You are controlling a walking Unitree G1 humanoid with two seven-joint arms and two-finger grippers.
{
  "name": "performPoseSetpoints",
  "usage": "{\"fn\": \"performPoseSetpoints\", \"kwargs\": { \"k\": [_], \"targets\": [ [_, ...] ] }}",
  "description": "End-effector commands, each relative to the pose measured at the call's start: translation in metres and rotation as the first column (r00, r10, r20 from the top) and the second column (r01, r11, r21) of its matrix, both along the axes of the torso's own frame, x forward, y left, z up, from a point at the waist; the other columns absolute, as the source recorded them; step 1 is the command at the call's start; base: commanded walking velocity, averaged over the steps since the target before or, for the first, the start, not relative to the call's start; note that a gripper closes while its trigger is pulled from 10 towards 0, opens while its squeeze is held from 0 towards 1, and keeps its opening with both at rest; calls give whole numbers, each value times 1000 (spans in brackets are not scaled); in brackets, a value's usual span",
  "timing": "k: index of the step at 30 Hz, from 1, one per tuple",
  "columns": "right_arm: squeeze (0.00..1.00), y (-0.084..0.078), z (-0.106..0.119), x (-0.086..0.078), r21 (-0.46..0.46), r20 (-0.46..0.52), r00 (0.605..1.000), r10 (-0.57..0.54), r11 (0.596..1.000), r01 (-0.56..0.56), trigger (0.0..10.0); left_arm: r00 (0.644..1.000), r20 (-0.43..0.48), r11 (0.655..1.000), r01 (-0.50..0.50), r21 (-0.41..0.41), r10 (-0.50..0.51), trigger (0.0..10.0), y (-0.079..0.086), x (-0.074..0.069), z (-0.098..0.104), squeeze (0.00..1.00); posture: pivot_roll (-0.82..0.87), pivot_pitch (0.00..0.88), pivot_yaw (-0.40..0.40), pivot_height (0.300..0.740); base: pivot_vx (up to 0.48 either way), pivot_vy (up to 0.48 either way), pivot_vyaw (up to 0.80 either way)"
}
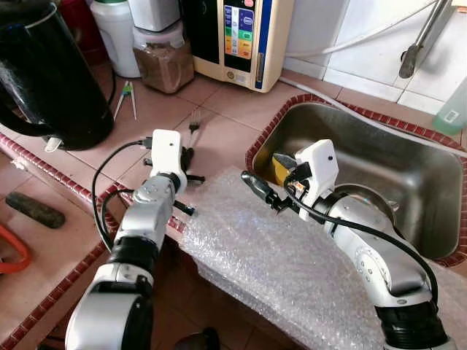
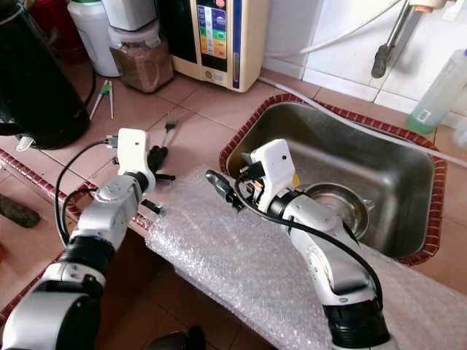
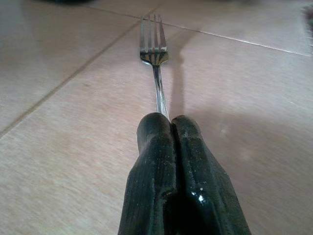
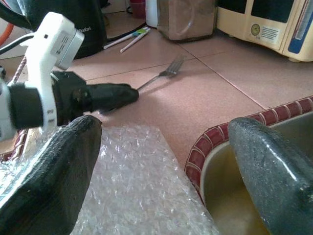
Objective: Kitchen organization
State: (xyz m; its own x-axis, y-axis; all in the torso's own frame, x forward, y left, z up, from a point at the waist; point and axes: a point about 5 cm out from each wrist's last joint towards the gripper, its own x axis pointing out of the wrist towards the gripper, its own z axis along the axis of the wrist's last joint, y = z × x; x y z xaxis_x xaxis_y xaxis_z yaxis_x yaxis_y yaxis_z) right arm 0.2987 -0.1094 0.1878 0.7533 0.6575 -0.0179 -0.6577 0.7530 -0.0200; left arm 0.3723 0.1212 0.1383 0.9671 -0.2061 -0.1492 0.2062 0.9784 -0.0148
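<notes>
Nearest the robot, a sheet of clear bubble wrap (image 1: 292, 262) drapes over the front edge of the terracotta-tiled table (image 1: 233, 109). Above its far edge the right gripper (image 1: 264, 191) hovers with its two black fingers spread wide, one over the wrap and the other over the red-brick rim of the stainless steel sink (image 1: 408, 168). To its left, the left gripper (image 1: 187, 157) lies low on the tiles, its fingers pressed together around the handle end of a silver metal fork (image 3: 155, 73); the fork is held with its tines raised off the table and pointing away from the robot. A round steel bowl (image 2: 343, 204) sits in the sink basin. Farther back stand a black electric kettle (image 1: 51, 73), a clear jar of brown powder (image 1: 162, 62) and a cream-coloured water appliance with a blue panel (image 1: 244, 36).
</notes>
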Motion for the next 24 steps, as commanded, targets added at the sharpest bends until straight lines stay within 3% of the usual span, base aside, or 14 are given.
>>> {"fn": "performPoseSetpoints", "kwargs": {
  "k": [1,2,7,15,23,24],
  "targets": [
    [0,0,2,2,-13,12,1000,7,1000,-7,10000,995,-99,999,26,40,-22,0,-7,-16,-27,0,-59,130,22,740,0,0,0],
    [0,0,2,2,-13,12,1000,7,1000,-7,10000,995,-99,999,26,40,-22,0,-7,-16,-27,0,-59,130,22,740,0,0,0],
    [0,-1,3,4,-17,19,1000,5,1000,-5,10000,997,77,999,-1,43,-2,0,-11,-28,-12,0,-57,130,16,740,0,0,0],
    [0,-2,3,6,-21,24,1000,2,1000,-1,10000,987,162,998,-20,51,12,0,-11,-30,1,0,-61,130,12,740,0,0,0],
    [0,-3,2,8,-22,28,1000,-6,1000,6,10000,937,342,991,-109,81,75,0,-4,-27,32,0,-61,129,15,740,0,0,0],
    [0,-3,2,8,-21,28,1000,-6,1000,7,10000,936,341,991,-121,64,92,6510,-3,-24,34,0,-61,129,15,740,0,0,0]
  ]
}}
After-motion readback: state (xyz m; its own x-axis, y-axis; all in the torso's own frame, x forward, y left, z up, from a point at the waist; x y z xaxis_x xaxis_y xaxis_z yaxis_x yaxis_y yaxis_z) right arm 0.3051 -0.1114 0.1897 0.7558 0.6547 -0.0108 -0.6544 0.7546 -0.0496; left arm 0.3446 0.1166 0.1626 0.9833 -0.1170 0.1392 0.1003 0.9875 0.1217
